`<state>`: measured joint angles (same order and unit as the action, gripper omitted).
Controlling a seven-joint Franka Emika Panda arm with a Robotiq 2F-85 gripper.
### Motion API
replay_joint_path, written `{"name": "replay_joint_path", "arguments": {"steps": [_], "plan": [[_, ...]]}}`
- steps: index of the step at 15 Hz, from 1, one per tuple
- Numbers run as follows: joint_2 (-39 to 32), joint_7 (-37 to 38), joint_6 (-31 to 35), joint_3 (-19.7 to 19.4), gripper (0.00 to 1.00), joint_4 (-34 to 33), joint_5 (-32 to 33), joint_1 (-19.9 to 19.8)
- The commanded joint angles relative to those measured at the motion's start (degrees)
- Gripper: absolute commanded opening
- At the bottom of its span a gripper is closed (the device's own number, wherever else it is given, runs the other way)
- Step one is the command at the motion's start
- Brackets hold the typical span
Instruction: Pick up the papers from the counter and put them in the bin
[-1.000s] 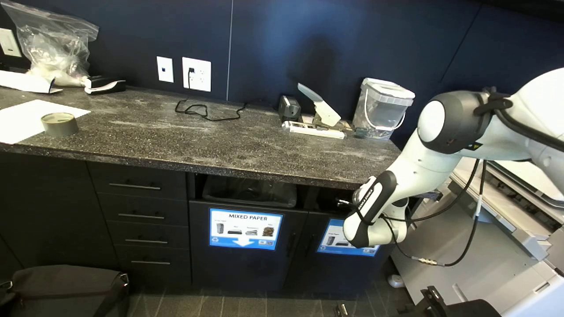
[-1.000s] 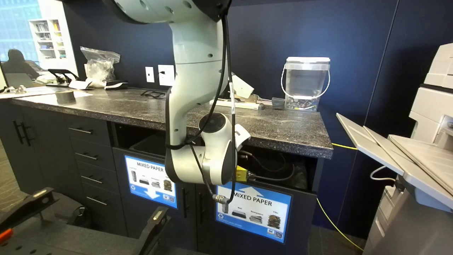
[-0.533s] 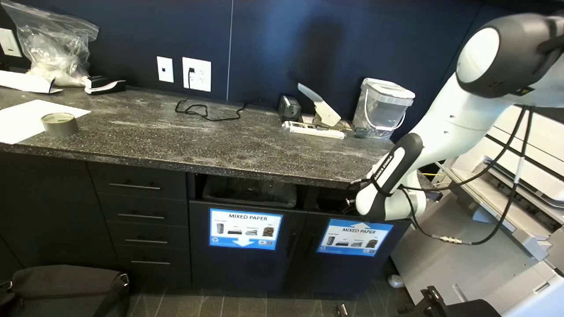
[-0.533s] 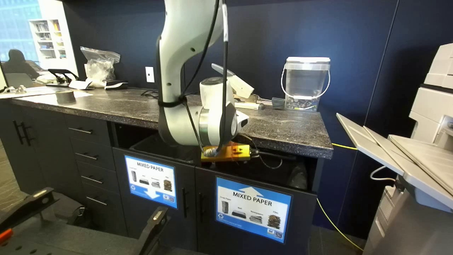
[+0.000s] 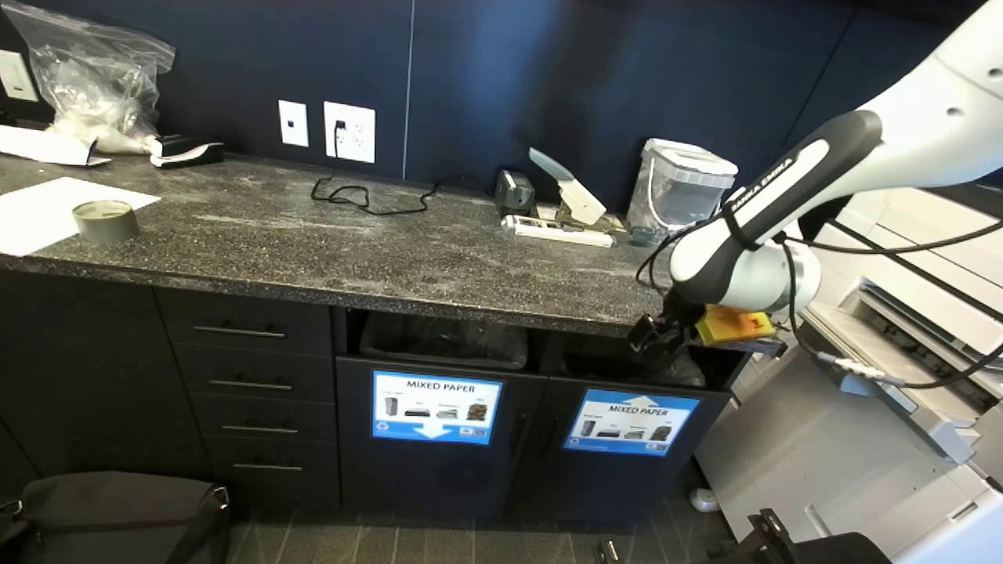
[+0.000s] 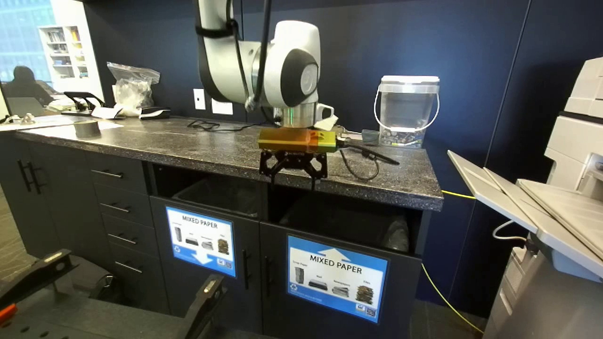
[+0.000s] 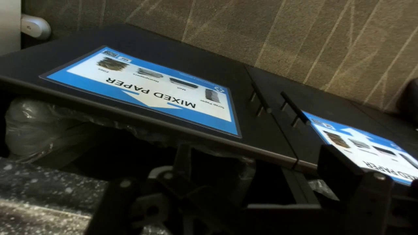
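Note:
My gripper (image 6: 293, 181) is open and points down, its fingers wide apart with nothing between them. It hangs at the front edge of the dark speckled counter (image 5: 392, 243), above and in front of the slot of the bin (image 6: 400, 287). In the wrist view the dark fingers (image 7: 339, 169) stand over the slot, where a clear plastic liner (image 7: 29, 127) shows. The bin's front carries a blue-and-white sign (image 7: 147, 94). How deep the slot goes and what lies in it are too dark to tell. The papers are hidden or out of view.
A matching compartment with its own sign (image 5: 436, 407) adjoins the bin. On the counter are a pale bucket (image 6: 409, 113), a hole punch (image 5: 560, 227), a black cord (image 5: 368, 204), a tape roll (image 5: 106, 222), a flat white sheet (image 5: 47, 207) and a plastic bag (image 5: 98, 94). A printer (image 5: 862, 439) stands beside it.
The arm has risen from in front of the bins, and the wrist has swung round so that the gripper points down. The bin's sign, partly covered before, is now fully exposed.

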<state>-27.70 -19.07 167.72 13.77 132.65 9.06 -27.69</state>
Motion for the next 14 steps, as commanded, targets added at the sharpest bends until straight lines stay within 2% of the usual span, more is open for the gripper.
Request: {"name": "replay_joint_path", "arguments": {"steps": [1,2,3,4,7,8,11,14], "plan": [[13.3,-8.1,-10.6,8.0,1.0,5.8,-14.8,-7.0],[16.6,-9.7,-14.1,7.9,1.0,6.0,-19.2,-6.6],[20.1,-10.3,-17.9,6.1,1.0,6.1,-22.9,-4.9],[23.3,-7.5,-21.0,8.5,1.0,6.7,-21.9,-7.9],[33.4,-6.2,-31.7,7.2,1.0,7.1,-24.2,-7.1],[36.8,-7.7,-35.0,-2.2,1.0,7.1,-26.8,2.3],[45.6,-6.1,-42.7,-10.5,1.0,7.4,-26.1,10.1],[51.9,-4.8,-46.5,-15.6,1.0,7.6,-24.5,16.3]]}}
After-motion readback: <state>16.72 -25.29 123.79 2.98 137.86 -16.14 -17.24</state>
